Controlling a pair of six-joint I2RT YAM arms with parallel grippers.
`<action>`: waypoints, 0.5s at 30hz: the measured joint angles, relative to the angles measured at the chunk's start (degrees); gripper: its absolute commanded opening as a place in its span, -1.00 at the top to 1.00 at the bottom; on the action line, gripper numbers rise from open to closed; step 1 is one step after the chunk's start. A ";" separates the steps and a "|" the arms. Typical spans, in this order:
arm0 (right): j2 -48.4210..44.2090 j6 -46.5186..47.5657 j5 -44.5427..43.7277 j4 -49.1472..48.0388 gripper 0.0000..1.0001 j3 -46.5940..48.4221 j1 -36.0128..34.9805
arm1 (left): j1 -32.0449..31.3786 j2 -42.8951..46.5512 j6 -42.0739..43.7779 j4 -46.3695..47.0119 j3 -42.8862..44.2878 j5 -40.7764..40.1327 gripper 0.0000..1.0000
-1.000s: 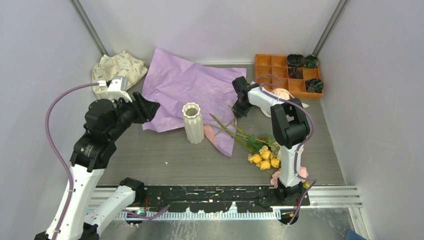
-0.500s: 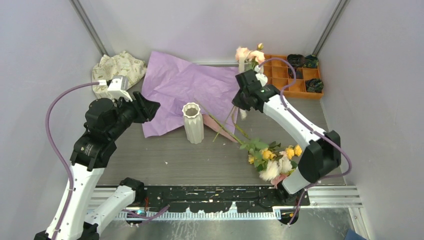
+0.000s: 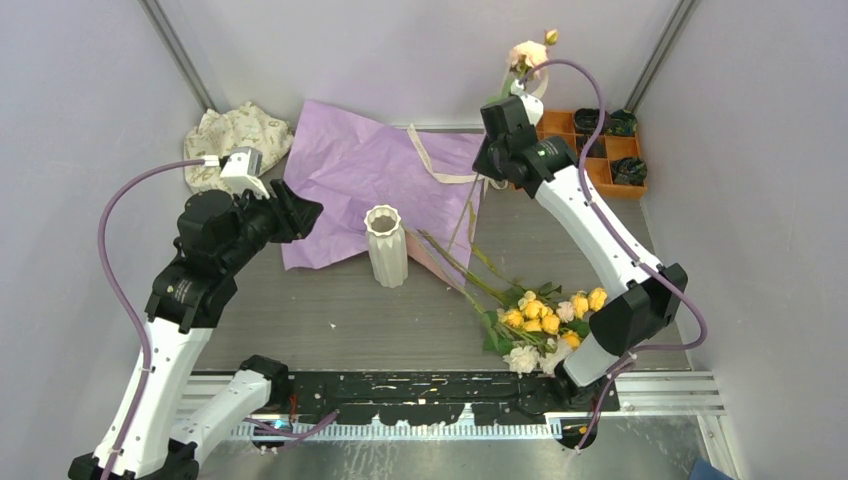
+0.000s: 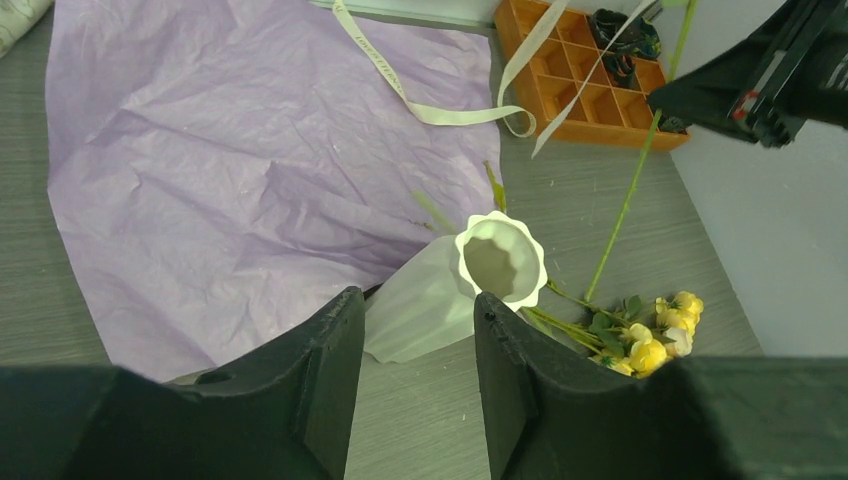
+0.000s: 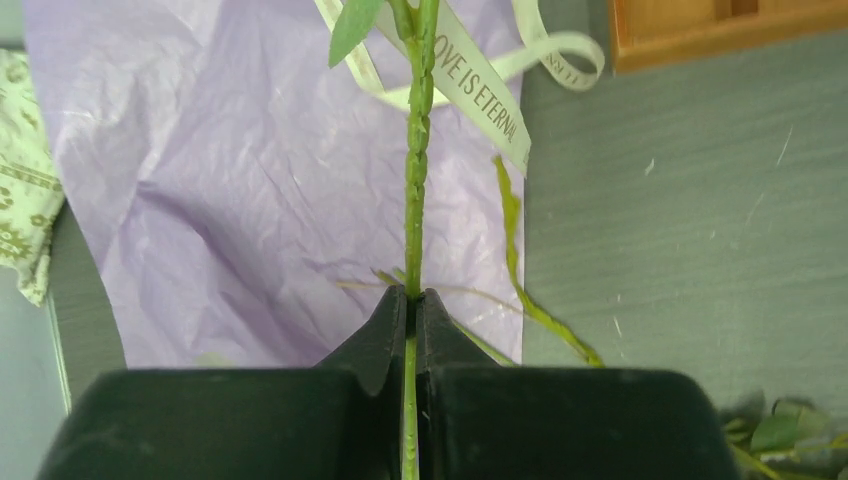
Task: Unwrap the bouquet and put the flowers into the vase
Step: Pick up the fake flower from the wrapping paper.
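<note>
Right fingers point(image 5: 385, 335) pinch one stem point(image 5: 416, 170), held high clear of flowers point(image 3: 545, 315) on tabletop point(image 3: 300, 310); left fingers point(image 4: 320, 370) apart, empty, near vase point(image 4: 500, 262).

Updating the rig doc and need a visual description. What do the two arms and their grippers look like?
Both match: the left arm and right arm have white links and bulky black joint housings. The left gripper and right gripper are matte black, each with two wedge-shaped fingers. A purple cable loops along each arm. A small white camera block sits on the left wrist. No markings legible.
</note>
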State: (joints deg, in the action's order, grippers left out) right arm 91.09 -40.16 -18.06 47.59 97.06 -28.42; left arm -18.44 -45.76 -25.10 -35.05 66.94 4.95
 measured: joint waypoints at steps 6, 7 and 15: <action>3.21 6.78 -1.81 -0.85 0.99 8.63 0.02 | 0.00 0.02 0.02 0.00 0.00 -0.81 0.09; 3.48 7.80 -1.75 -0.94 0.99 9.55 0.02 | 0.00 0.02 0.02 0.00 0.00 -0.85 0.09; 1.66 4.17 13.62 -5.38 0.98 7.96 4.26 | 0.00 -0.24 -0.24 0.04 0.00 -0.85 0.09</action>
State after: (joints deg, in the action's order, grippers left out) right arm 92.75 -35.99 -4.45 42.22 105.01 -24.16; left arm -18.44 -46.00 -25.34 -35.00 66.94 4.10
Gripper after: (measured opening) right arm 0.061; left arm 0.456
